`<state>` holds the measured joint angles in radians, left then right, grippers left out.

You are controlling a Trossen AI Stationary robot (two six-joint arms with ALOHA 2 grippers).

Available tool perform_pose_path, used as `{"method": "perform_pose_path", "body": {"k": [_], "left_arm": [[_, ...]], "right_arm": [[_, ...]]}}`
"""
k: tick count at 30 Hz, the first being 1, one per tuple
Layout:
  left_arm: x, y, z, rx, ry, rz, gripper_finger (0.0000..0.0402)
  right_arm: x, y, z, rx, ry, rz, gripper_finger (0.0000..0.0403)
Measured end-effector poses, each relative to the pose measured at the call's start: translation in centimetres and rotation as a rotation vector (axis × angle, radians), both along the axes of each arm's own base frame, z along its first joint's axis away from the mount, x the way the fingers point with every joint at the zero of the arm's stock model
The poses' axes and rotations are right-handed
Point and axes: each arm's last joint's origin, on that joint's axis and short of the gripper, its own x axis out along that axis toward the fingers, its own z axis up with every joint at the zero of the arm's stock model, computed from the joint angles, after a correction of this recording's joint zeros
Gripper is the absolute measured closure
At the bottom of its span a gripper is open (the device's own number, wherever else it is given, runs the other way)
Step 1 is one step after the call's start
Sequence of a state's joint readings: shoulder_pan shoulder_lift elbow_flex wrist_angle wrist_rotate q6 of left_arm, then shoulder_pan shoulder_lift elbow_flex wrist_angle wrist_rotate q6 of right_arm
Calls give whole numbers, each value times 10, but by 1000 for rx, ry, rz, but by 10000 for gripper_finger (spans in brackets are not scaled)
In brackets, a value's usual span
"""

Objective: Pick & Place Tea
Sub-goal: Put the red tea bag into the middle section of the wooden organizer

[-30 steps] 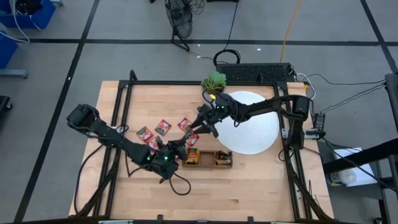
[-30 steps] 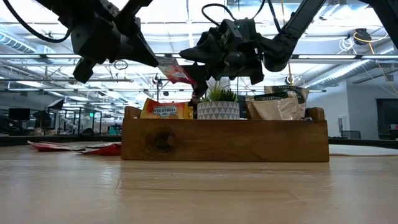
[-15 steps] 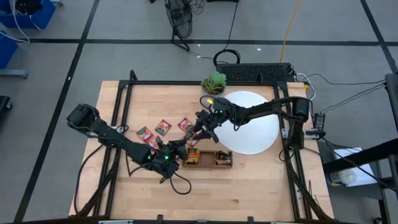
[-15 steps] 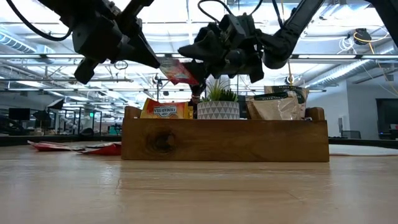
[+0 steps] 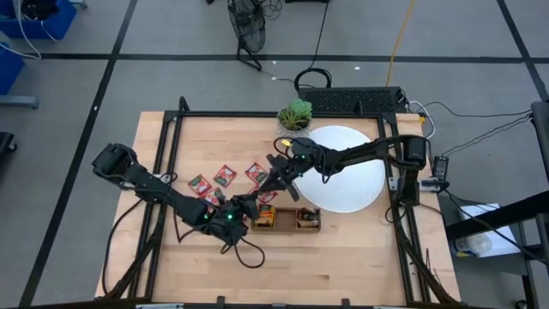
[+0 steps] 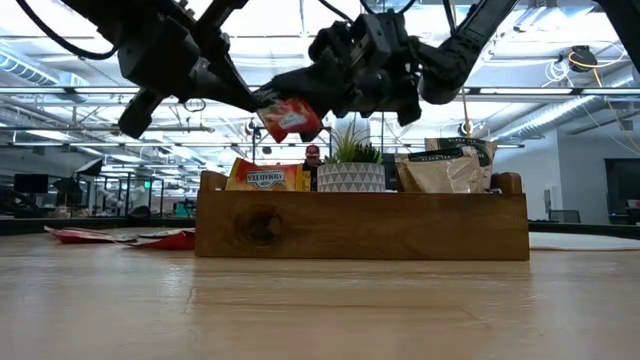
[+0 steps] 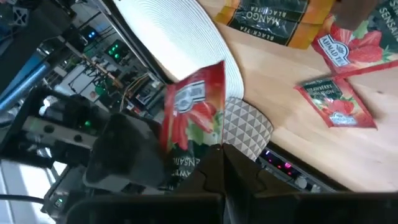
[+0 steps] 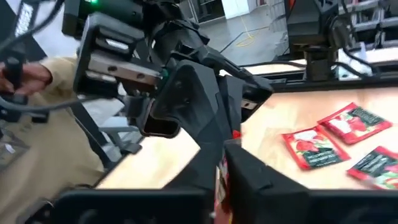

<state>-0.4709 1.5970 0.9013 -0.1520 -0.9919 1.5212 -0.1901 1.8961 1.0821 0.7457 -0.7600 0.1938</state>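
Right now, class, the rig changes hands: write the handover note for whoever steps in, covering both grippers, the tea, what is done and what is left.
Left gripper: shut on a red sachet, held in the air above the wooden tray.
Right gripper: meets it there, and its fingers look shut on the same sachet.
Done: a few sachets already sit in the tray, an orange-yellow one among them.
Left: seat this sachet in the tray, then collect the loose red sachets lying on the table beside it.
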Motion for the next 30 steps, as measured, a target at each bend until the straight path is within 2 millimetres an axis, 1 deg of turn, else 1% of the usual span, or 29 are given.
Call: {"method": "perform_pose_path", "body": {"k": [3,5,8,10,11,13,16,19,22,24,26,28,30], "left_arm": [[0,0,0,-91,-56,35,393],[0,-1,-1,-228,-151,98,383],[-1,0,1,-473,-367,256,371],[-5,2,3,-587,-454,345,364],[-7,4,3,-622,-474,383,362],[-11,8,2,-678,-484,441,359],[-15,19,5,-749,-537,545,361],[-15,33,4,-823,-535,636,370],[-10,45,6,-917,-529,676,386],[-7,50,9,-970,-521,678,396],[-2,54,13,-1028,-535,657,397],[-1,56,17,-1050,-543,640,390],[2,57,23,-1081,-587,615,384]], "right_arm": [[1,6,-3,-63,-3,-30,400],[1,14,1,-94,0,-75,402],[-7,28,16,-180,35,-151,402],[-16,45,25,-272,101,-218,402],[-22,57,28,-326,132,-257,403],[-34,84,33,-418,167,-317,403],[-53,123,34,-504,160,-377,403],[-68,154,26,-532,121,-488,403],[-77,171,9,-506,60,-609,403],[-81,175,-9,-499,30,-685,403],[-82,175,-26,-511,9,-752,403],[-80,174,-36,-508,-28,-767,403],[-75,173,-42,-507,-39,-775,403]]}}
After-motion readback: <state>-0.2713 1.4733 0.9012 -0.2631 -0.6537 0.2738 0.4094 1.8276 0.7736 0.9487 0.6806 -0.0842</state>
